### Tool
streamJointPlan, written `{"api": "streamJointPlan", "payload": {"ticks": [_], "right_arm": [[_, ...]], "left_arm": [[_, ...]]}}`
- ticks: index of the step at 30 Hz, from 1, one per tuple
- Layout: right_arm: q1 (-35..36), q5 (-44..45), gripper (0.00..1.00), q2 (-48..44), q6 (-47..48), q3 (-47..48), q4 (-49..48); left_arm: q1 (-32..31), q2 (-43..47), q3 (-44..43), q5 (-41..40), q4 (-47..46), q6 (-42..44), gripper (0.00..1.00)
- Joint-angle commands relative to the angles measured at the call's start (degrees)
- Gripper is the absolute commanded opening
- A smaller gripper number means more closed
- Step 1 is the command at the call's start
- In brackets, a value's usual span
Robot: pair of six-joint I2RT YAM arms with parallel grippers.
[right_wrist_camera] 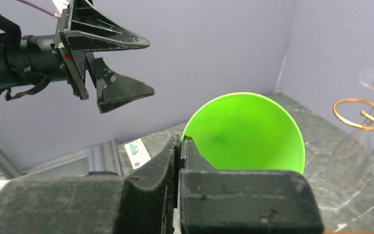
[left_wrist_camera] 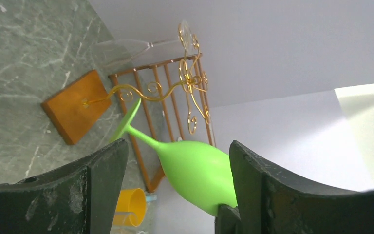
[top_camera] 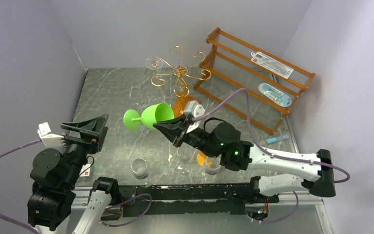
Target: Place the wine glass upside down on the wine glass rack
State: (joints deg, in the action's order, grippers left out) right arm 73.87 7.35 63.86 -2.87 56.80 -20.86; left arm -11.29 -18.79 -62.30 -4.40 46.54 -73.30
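Top external | right end effector [top_camera: 163, 127] pinching wine glass [top_camera: 153, 116] rim | left end effector [top_camera: 90, 130] spread wide, empty | risk: thin rim grip slips.

Wine glass [right_wrist_camera: 243, 131] stem — hidden behind bowl in right wrist view

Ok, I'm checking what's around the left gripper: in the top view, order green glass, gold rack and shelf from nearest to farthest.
1. green glass, to its right, held by the right gripper.
2. gold rack, back centre.
3. shelf, back right.
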Motion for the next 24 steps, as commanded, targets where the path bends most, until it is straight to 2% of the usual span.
{"api": "streamJointPlan", "payload": {"ticks": [1,4,7,10,19,24], "right_arm": [[2.9,8.8,0.00,5.4,9.5,3.4,-13.6],[4.7,10.8,0.00,8.2,12.6,4.1,-19.7],[5.4,11.3,0.00,9.9,13.5,3.6,-25.0],[5.6,10.6,0.00,11.3,13.2,3.2,-27.8],[6.0,9.9,0.00,13.0,8.3,2.3,-31.8],[6.0,7.8,0.00,13.7,6.7,1.1,-35.3]], "left_arm": [[0.0,-2.1,1.1,4.5,-3.9,-7.8,0.82],[0.0,-3.1,4.2,8.6,-9.1,-11.6,0.89],[0.0,-4.8,6.8,10.9,-12.9,-14.7,0.90],[0.0,-6.4,8.9,12.7,-18.5,-17.4,0.81],[0.0,-9.9,9.0,8.6,-26.5,-23.0,0.70],[0.0,-13.1,10.2,11.0,-31.2,-26.0,0.64]]}}
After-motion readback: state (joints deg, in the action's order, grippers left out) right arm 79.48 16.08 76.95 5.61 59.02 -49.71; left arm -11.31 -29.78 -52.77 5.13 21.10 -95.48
